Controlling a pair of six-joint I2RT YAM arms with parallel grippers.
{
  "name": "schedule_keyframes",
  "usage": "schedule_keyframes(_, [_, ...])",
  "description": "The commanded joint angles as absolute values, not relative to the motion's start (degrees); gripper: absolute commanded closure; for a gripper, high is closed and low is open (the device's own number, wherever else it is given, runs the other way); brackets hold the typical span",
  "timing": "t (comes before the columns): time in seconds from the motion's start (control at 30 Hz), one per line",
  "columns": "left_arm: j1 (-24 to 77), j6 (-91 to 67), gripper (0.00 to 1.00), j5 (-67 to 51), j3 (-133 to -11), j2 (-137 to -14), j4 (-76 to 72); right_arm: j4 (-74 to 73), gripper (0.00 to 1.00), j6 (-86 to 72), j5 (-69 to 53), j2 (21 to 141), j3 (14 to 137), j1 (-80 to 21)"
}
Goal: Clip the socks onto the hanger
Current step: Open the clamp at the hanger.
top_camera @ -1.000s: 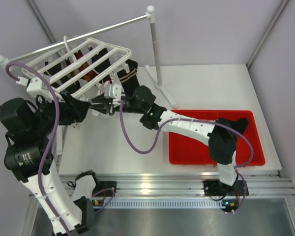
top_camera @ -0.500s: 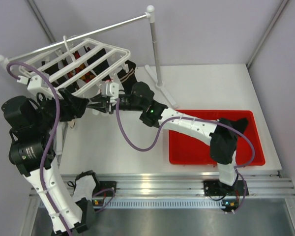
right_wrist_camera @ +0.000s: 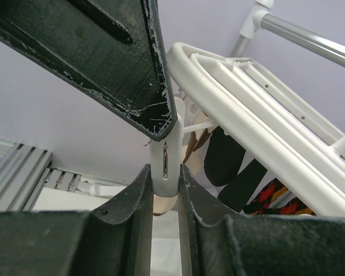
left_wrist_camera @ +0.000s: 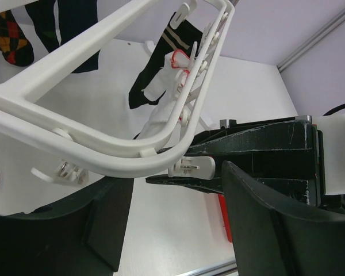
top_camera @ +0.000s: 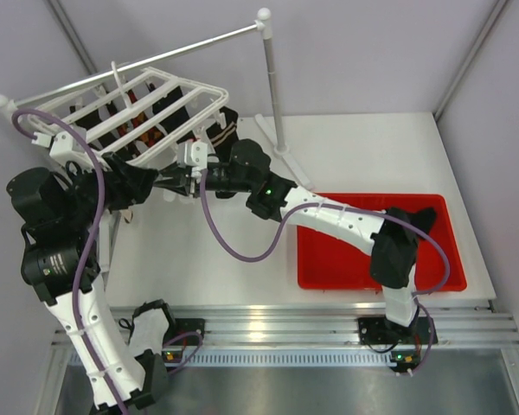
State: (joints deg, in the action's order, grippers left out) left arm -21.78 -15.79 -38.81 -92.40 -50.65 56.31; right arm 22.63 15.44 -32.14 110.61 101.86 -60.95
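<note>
The white hanger (top_camera: 143, 104) hangs tilted from the grey rail; its curved corner crosses the left wrist view (left_wrist_camera: 103, 155). A black sock (left_wrist_camera: 158, 69) with white cuff stripes hangs clipped to its far edge, and more dark socks (left_wrist_camera: 75, 26) hang further back. My right gripper (right_wrist_camera: 165, 172) is shut on a small white clip (right_wrist_camera: 165, 152) under the hanger's corner, which also shows in the left wrist view (left_wrist_camera: 192, 167). My left gripper (left_wrist_camera: 172, 230) is open and empty just below that clip. Both grippers meet under the hanger (top_camera: 177, 181).
A red tray (top_camera: 329, 264) lies at the right front with a dark shape (top_camera: 418, 218) in it, partly behind my right arm. The rail stand's post (top_camera: 272, 86) rises behind the hanger. A red-and-yellow patterned sock (left_wrist_camera: 8, 37) hangs too.
My left gripper has shifted slightly away. My right gripper stays shut on the clip.
</note>
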Motion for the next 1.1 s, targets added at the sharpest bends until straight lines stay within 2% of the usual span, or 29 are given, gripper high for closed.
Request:
schedule_keyframes(0.0, [-22.06,-16.78,0.33,-40.78,-92.20,-51.24,48.70,19.95,1.00,16.26,-34.80,108.19,105.12,-60.73])
schedule_keyframes(0.3, [-22.06,-17.05,0.39,-41.40,-91.23,-51.59,46.58,17.23,1.00,16.53,-34.89,108.98,106.96,-60.73])
schedule_keyframes(0.87, [-22.06,-18.72,0.39,-42.80,-87.63,-51.68,40.87,11.78,1.00,18.02,-33.92,112.32,111.36,-60.82])
schedule_keyframes(0.97, [-22.06,-18.81,0.46,-42.89,-87.10,-51.77,40.34,11.51,1.00,18.19,-33.93,112.59,111.71,-60.82])
schedule_keyframes(1.07, [-22.06,-18.81,0.66,-42.71,-86.31,-51.68,39.55,11.34,1.00,18.02,-34.01,112.85,111.88,-60.91])
